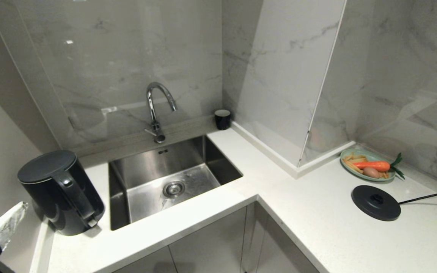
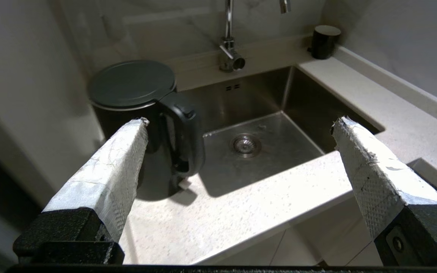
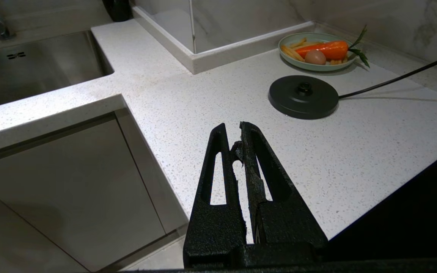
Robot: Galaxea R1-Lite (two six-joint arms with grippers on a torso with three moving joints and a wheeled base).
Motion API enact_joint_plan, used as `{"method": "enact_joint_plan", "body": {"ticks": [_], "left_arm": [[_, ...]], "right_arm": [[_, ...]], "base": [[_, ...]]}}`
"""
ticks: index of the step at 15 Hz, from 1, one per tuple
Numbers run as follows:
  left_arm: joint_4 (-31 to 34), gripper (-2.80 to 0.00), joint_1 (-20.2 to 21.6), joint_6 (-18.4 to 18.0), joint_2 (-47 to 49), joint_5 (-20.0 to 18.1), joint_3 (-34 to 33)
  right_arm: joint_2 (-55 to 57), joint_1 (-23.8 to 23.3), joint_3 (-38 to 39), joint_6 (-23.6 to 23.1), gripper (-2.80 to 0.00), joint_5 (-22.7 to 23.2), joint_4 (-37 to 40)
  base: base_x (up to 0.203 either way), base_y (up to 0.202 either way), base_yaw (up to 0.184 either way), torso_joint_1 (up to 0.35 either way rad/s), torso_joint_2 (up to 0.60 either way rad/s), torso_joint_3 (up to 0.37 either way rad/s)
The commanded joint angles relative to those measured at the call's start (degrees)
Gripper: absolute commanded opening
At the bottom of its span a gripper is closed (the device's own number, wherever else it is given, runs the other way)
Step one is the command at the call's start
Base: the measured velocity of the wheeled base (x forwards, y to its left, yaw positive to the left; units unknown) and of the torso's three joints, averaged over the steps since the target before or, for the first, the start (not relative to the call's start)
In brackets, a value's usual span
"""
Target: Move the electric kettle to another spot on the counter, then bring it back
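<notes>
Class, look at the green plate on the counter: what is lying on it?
On the green plate lie a carrot with green leaves, a brown egg and pale yellow fries. The food covers the plate's middle, so anything underneath stays unseen.

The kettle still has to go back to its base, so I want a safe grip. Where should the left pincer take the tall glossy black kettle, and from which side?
Probably the big loop handle. On the tall glossy black kettle it faces the steel sink and the counter's front edge, and it runs upright, so the open left pincer should come in level from that side and close across it. The round body looks too wide and slick.
</notes>
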State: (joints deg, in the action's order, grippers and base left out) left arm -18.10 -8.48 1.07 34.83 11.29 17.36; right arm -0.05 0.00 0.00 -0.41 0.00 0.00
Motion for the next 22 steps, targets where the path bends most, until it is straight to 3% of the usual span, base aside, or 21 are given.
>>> {"method": "enact_joint_plan", "body": {"ticks": [1,5,9,11,13,14,16,22], "left_arm": [[13.14,0.00,2.24,-0.31,-8.87,0.90,4.74],[16.09,0.00,7.30,-5.87,-17.94,-0.14,6.54],[19.46,0.00,7.72,-6.80,-24.54,-2.96,6.22],[24.53,0.00,8.14,-6.07,-27.94,-10.06,7.07],[30.61,0.00,8.48,-6.84,-33.02,-12.16,7.66],[32.95,0.00,8.54,-7.88,-34.86,-11.61,6.19],[32.51,0.00,8.54,-7.15,-34.96,-6.78,1.62],[22.48,0.00,8.54,-6.52,-34.91,-5.47,-13.46]], "right_arm": [[0.05,0.00,0.00,-0.02,-2.80,0.00,0.00],[0.05,0.00,0.00,-0.02,-2.80,0.00,0.00],[0.05,0.00,0.00,-0.02,-2.80,0.00,0.00],[0.05,0.00,0.00,-0.02,-2.80,0.00,0.00],[0.05,0.00,0.00,-0.02,-2.80,0.00,0.00],[0.05,0.00,0.00,-0.02,-2.80,0.00,0.00],[0.05,0.00,0.00,-0.02,-2.80,0.00,0.00],[0.05,0.00,0.00,-0.02,-2.80,0.00,0.00]], "base": [[0.000,0.000,0.000,0.000,0.00,0.000],[0.000,0.000,0.000,0.000,0.00,0.000],[0.000,0.000,0.000,0.000,0.00,0.000],[0.000,0.000,0.000,0.000,0.00,0.000],[0.000,0.000,0.000,0.000,0.00,0.000],[0.000,0.000,0.000,0.000,0.00,0.000],[0.000,0.000,0.000,0.000,0.00,0.000],[0.000,0.000,0.000,0.000,0.00,0.000]]}}
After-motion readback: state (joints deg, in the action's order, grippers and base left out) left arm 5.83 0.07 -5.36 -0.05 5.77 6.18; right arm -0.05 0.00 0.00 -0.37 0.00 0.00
